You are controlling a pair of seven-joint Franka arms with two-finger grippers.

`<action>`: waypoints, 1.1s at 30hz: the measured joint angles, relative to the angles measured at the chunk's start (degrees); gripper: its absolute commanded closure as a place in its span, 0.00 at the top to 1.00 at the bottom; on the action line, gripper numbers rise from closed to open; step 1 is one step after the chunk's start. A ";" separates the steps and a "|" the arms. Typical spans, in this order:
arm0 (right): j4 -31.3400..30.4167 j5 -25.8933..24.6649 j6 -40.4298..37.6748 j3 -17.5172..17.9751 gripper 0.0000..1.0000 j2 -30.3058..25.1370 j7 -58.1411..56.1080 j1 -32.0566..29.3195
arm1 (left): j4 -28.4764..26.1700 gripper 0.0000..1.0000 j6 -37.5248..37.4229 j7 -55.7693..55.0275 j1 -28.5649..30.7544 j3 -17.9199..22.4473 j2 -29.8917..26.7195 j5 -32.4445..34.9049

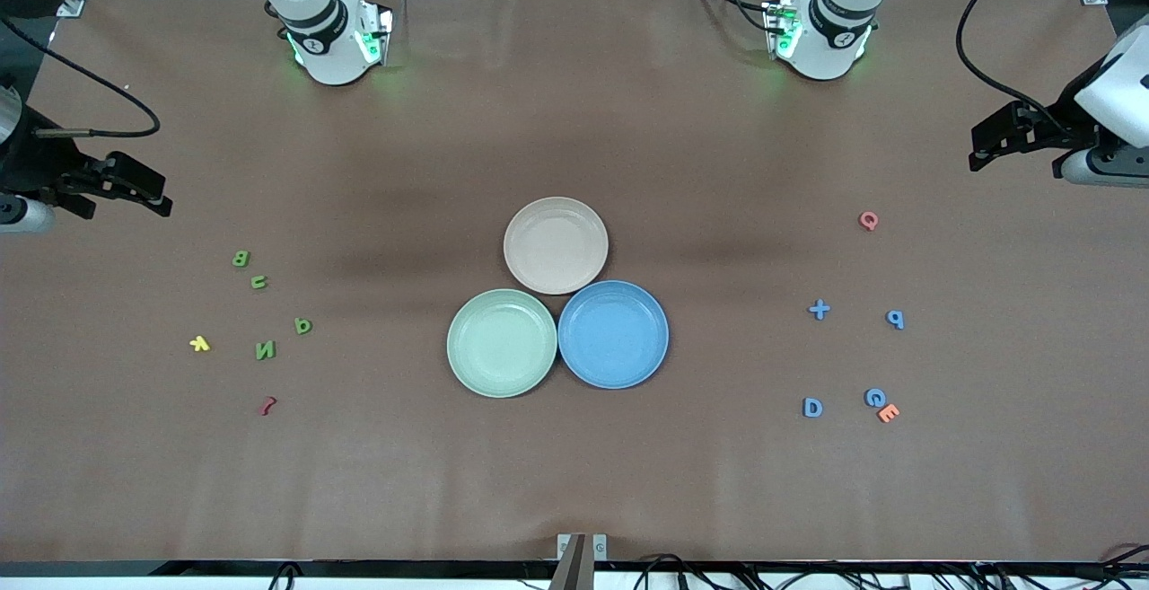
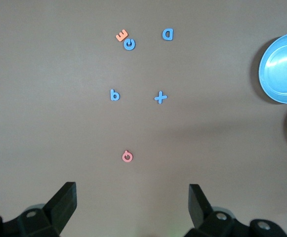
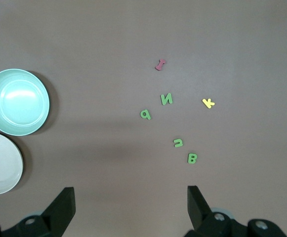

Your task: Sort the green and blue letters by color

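Note:
Four blue letters lie toward the left arm's end of the table: plus (image 1: 819, 309) (image 2: 160, 97), P (image 1: 895, 319) (image 2: 114, 95), C (image 1: 874, 397) (image 2: 130, 45) and D (image 1: 812, 408) (image 2: 168, 34). Toward the right arm's end lie four green ones: B (image 1: 241, 258) (image 3: 192, 158), U (image 1: 258, 282) (image 3: 178, 143), a P-like piece (image 1: 302, 325) (image 3: 145, 114) and N (image 1: 265, 350) (image 3: 167, 99). My left gripper (image 1: 996, 136) (image 2: 132, 205) hangs open over bare table beside the blue group, holding nothing. My right gripper (image 1: 135, 186) (image 3: 131, 207) hangs open and empty over bare table beside the green group.
Three empty plates touch mid-table: beige (image 1: 556, 244), green (image 1: 502, 342) (image 3: 17, 101), blue (image 1: 613, 334) (image 2: 284, 67). A pink Q (image 1: 868, 220) and an orange E (image 1: 887, 412) against the C lie among the blue letters. A yellow K (image 1: 199, 344) and a dark red piece (image 1: 267, 406) lie among the green.

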 measured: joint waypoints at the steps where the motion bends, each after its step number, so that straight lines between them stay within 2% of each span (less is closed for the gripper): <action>1: 0.00 -0.02 0.00 -0.01 1.00 0.02 -0.04 0.00 | 0.00 1.00 -0.02 0.00 0.00 0.00 0.03 0.00; 9: 0.00 -0.08 -0.05 0.00 1.00 0.31 -0.19 0.00 | 0.43 1.00 -0.44 0.00 0.00 0.03 1.69 0.00; 14: 0.00 -0.36 -0.05 0.01 1.00 0.44 -0.22 0.00 | 0.60 1.00 -0.07 -0.06 -0.07 -0.01 6.48 1.46; 23: -0.03 -0.51 -0.17 -0.01 1.00 1.34 -0.23 0.00 | 2.55 1.00 16.17 -3.37 0.01 -0.03 20.77 3.78; 33: -0.74 -0.57 0.55 -0.28 1.00 4.68 -1.11 -0.12 | 3.40 1.00 26.51 -21.58 -0.48 -0.01 33.78 4.12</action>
